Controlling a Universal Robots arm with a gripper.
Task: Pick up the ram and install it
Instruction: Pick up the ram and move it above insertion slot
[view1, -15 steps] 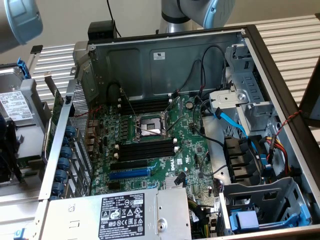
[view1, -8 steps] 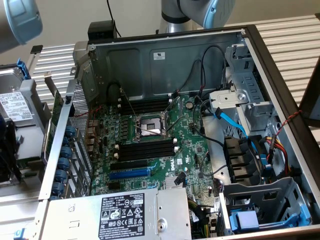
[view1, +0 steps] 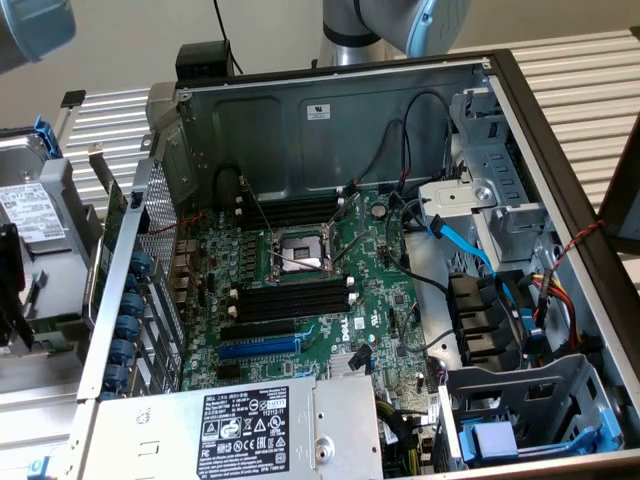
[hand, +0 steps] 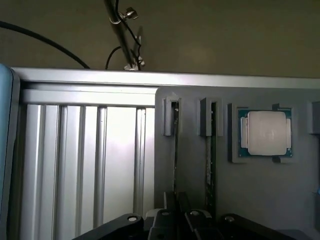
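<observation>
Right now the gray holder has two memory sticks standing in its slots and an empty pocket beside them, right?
Not empty: in the wrist view a processor chip sits in that pocket, beside the two memory sticks standing in the slots of the gray holder.

Open computer case (view1: 330, 110), green motherboard (view1: 385, 290), processor (hand: 266, 132) in grey tray (hand: 280, 195)

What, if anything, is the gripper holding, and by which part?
The gripper appears to pinch the ram farther from the CPU by its upper edge.
</observation>
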